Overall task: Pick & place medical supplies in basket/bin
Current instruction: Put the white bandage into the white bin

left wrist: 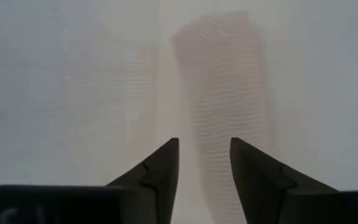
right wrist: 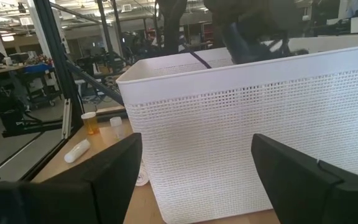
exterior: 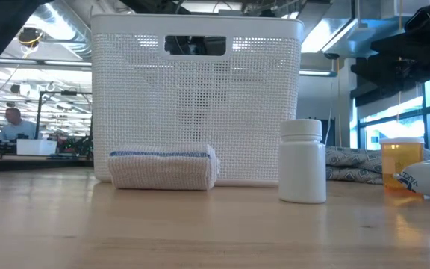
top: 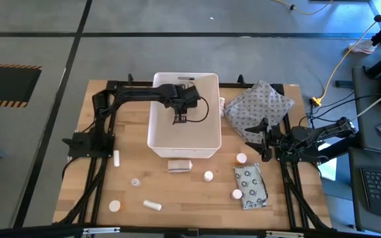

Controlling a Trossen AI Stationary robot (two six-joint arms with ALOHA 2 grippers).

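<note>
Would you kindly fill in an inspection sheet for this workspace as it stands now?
Surface: wooden table, black frame rails.
Job's things: white basket; bandage roll beside its near wall; white bottle, orange vial and more small bottles loose; ring-printed packet flat.
Clutter: dotted cloth bundle beside the basket.
Grippers: left gripper over the basket, jaws parted, a pale ribbed roll beyond them; right gripper open, empty, near the bundle.
Cables: yellow cable on floor.
Surroundings: seated person, desks.
</note>
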